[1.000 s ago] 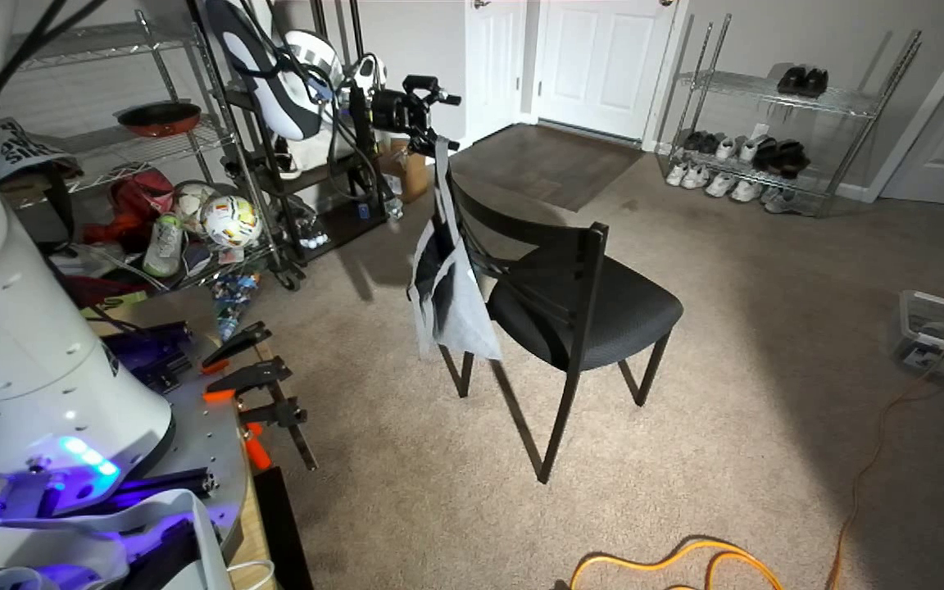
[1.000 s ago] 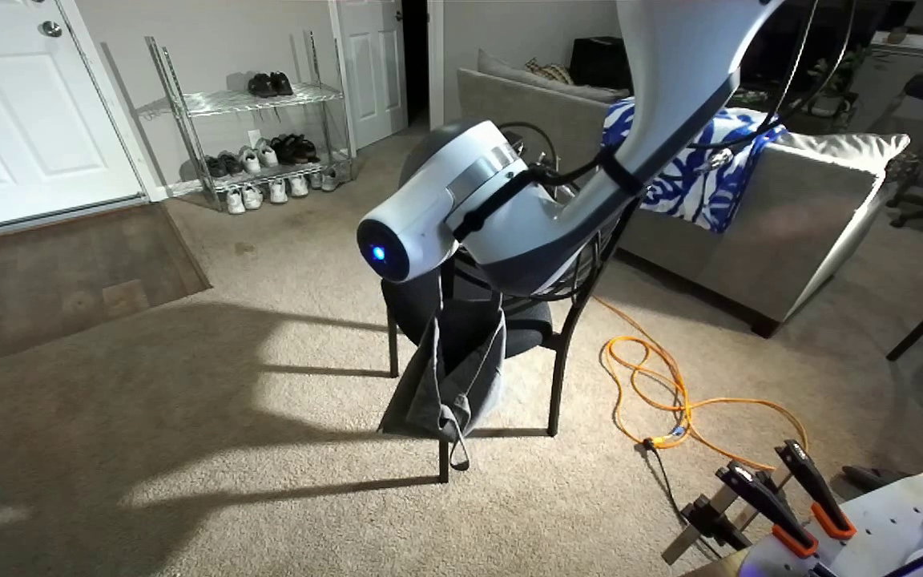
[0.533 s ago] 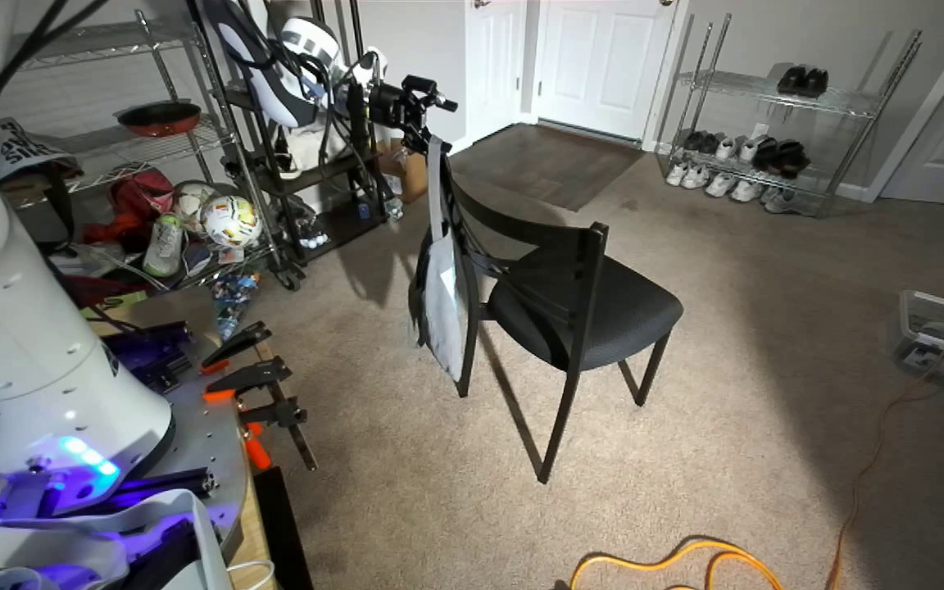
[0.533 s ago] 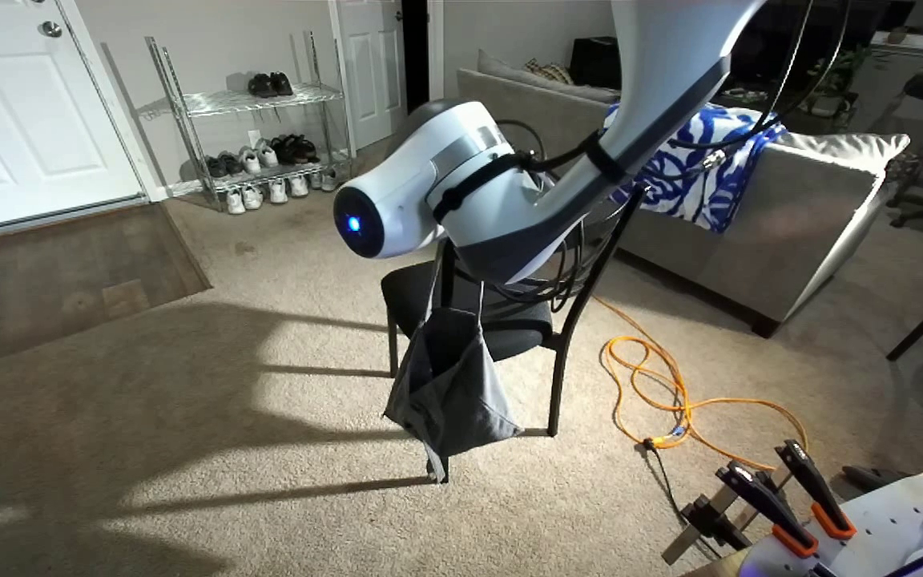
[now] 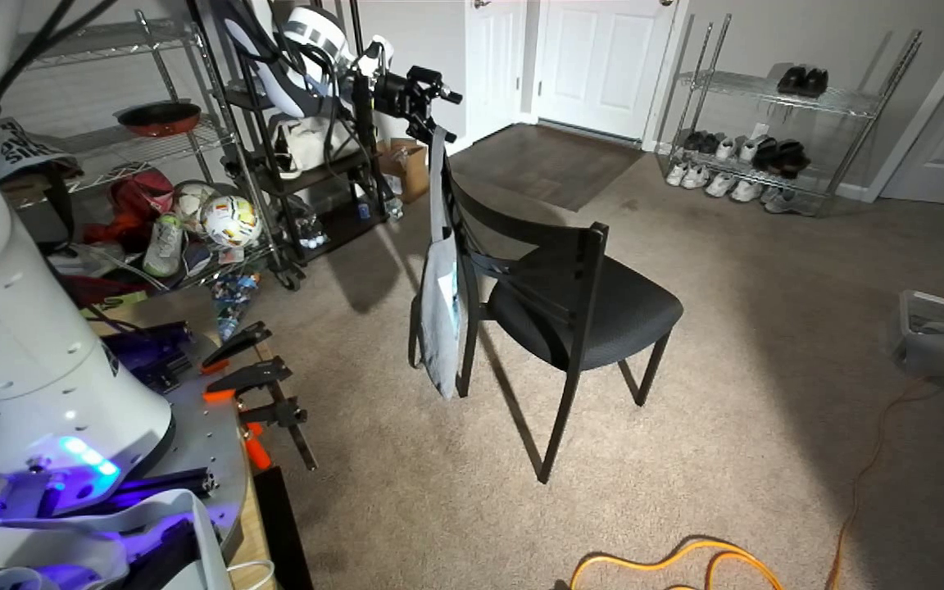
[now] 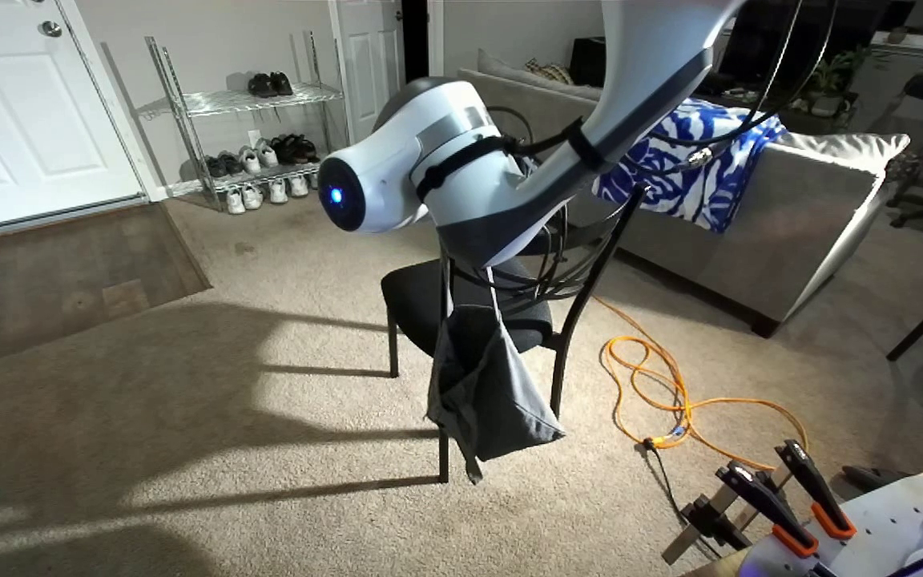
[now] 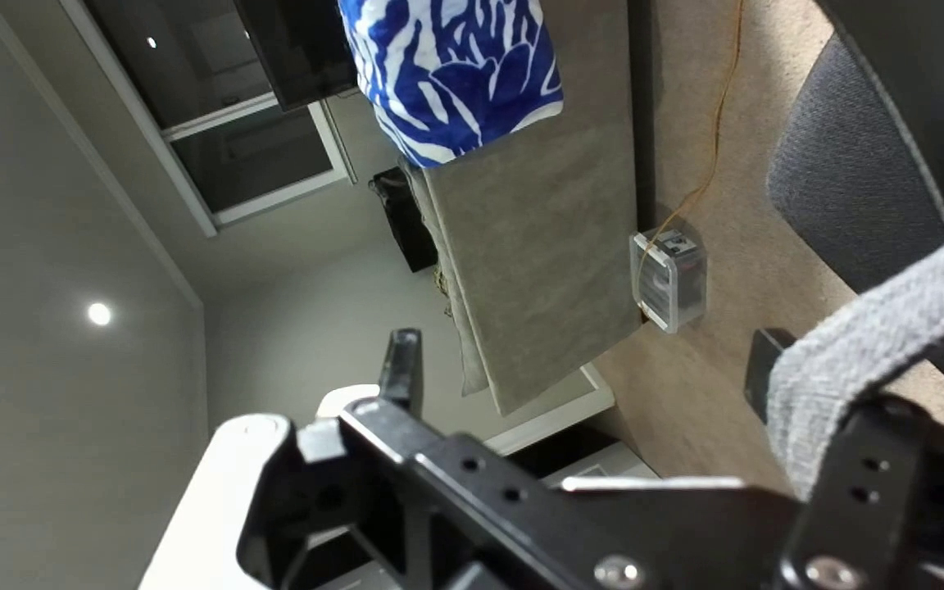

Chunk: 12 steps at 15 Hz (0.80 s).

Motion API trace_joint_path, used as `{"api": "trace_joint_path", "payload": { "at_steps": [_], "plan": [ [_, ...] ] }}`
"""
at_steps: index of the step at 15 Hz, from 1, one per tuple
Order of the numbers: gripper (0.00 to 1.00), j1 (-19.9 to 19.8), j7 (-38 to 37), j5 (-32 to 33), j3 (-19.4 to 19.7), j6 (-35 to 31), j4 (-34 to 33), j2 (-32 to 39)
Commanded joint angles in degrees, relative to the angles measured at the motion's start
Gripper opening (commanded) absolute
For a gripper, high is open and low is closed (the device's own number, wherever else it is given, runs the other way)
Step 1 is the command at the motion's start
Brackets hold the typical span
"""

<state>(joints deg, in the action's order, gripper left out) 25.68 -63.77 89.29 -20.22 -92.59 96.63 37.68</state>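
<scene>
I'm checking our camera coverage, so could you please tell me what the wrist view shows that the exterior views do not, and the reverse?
Only the wrist view shows the ceiling with its lit round light.

Only the exterior views show, in both, the wire shoe rack, the bar clamps and the body of the gray tote bag.

Shared by all: the bag's strap, the black chair and the orange cord. The fingers, apart with the strap on one of them, appear in the wrist view and in an exterior view.
</scene>
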Motion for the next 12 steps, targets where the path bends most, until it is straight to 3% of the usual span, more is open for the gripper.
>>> {"api": "trace_joint_path", "payload": {
  "at_steps": [1, 6, 12],
  "plan": [
    [1.00, 1.0, 1.6, 1.9, 1.4, -3.3, -0.4, -0.5],
    [1.00, 1.8, 1.5, 3.6, 2.2, -2.9, -2.2, -0.4],
    [1.00, 1.8, 0.3, 0.0, 3.2, 1.1, -3.1, -0.3]
  ]
}}
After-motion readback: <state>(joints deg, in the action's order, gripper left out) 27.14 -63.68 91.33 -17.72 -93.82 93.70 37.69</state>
